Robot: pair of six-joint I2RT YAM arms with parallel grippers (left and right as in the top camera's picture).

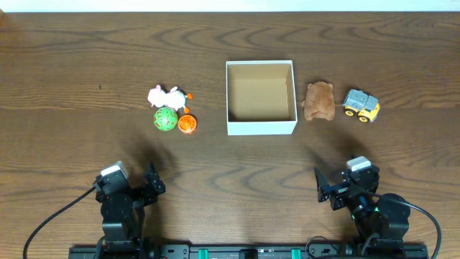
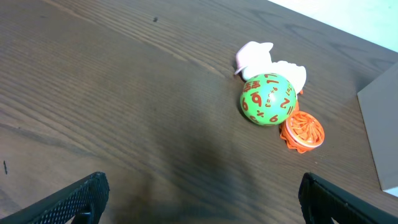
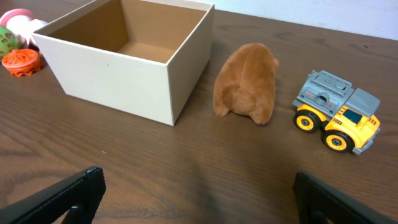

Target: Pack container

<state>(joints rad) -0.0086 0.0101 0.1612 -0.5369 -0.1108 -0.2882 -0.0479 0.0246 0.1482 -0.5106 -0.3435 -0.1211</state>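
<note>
The container (image 1: 261, 126), a square white cardboard box with a tan inside, stands open and empty mid-table; it also shows in the right wrist view (image 3: 118, 81). Left of it lie a white plush (image 1: 167, 96), a green ball with orange numbers (image 1: 165, 119) and an orange disc toy (image 1: 187, 124), also in the left wrist view (image 2: 268, 99). Right of it lie a brown plush (image 1: 318, 101) and a grey-yellow toy truck (image 1: 361, 105), also in the right wrist view (image 3: 337, 111). My left gripper (image 1: 153, 183) and right gripper (image 1: 325, 188) are open and empty near the front edge.
The dark wooden table (image 1: 86, 65) runs to a pale back edge. The box's grey side shows at the right border of the left wrist view (image 2: 382, 124).
</note>
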